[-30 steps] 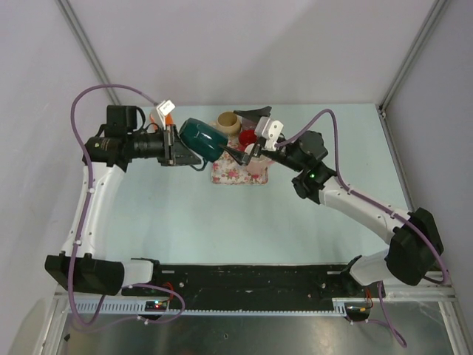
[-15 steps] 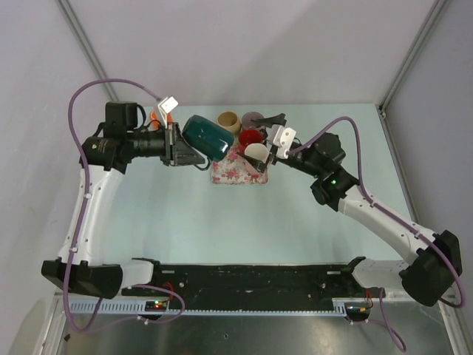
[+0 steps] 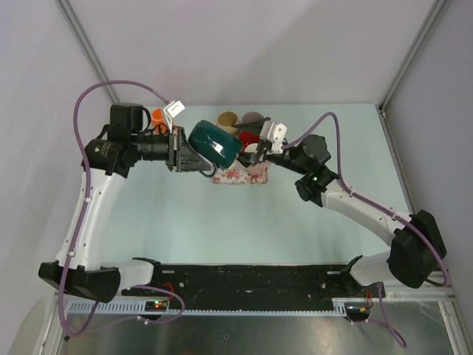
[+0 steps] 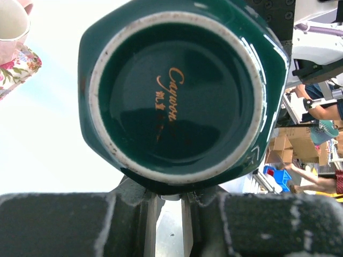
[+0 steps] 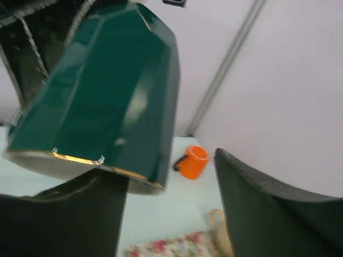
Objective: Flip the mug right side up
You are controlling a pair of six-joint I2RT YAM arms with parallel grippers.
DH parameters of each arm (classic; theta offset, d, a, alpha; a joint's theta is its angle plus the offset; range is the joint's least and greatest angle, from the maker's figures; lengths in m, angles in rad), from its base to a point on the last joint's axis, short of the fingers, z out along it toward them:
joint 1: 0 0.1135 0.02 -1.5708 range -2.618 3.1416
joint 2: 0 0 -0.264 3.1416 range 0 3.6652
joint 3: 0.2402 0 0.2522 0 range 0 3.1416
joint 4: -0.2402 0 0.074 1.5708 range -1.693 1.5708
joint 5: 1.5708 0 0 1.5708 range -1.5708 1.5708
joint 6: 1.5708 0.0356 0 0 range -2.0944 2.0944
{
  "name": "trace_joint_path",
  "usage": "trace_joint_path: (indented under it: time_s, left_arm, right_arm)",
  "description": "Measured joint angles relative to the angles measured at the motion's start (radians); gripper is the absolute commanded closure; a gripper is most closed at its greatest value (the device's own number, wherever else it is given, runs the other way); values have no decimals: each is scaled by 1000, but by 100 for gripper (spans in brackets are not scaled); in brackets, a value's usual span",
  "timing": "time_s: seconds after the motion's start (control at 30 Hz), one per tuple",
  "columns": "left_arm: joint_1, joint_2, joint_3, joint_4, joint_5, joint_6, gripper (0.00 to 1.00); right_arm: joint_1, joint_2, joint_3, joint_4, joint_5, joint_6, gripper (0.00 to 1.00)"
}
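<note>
Left claw (image 3: 181, 150) is clamped on the green mug (image 3: 215, 142), holding it in the air over the desk (image 3: 310, 244), above the far-left corner of the floral mat (image 3: 240, 176). The mug is tipped on its side, base facing back at the left wrist camera, gold-edged rim pointing right and a bit down. Right claw (image 3: 242, 148) is right up at that rim with its fingers spread wide; from its own camera the rim hangs just over one finger (image 5: 64, 214), contact or not I cannot tell. It's a crowded spot: a tan cup (image 3: 227, 119) and a purple cup (image 3: 253, 117) stand just behind the mug, an orange cup (image 3: 157, 116) sits off to the far left by the left arm, and a pale pink cup (image 4: 10, 24) rests on the mat. On the mug's base there is gold script, roughly "Cayoon", with two small characters beneath that are too small to read
</note>
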Motion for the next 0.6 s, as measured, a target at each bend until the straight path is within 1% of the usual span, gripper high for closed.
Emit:
trace_joint_path:
  time_s: [0.1,0.17,0.2,0.23,0.27,0.3,0.37,0.43,0.47,0.5,0.6]
  left_arm:
    - [-5,0,-1,0,1,1,100]
    - [-5,0,-5,2,1,2,100]
    - [-5,0,-10,2,3,2,100]
    - [-4,0,-17,2,6,-3,94]
    - [-3,2,-20,6,10,-10,84]
    - [-1,5,-21,9,11,-17,64]
    - [1,11,-21,18,-5,-10,33]
    - [-1,13,-21,23,-48,28,11]
    - [-1,13,-20,27,-86,45,6]
    - [0,13,-18,27,-135,67,3]
    - [7,20,15,21,-306,135,1]
  right_arm:
    - [22,27,8,35,-14,49,67]
    - [29,31,8,42,-22,82,89]
    - [29,31,8,44,-18,95,95]
    - [29,31,10,51,-18,108,97]
    - [28,31,10,53,-17,116,99]
    - [27,31,11,53,-5,126,99]
    - [29,30,11,41,26,158,100]
    - [35,25,13,-18,80,195,100]
    - [41,23,13,-65,120,216,100]
    - [47,23,13,-108,158,234,100]
    - [76,23,35,-331,332,319,100]
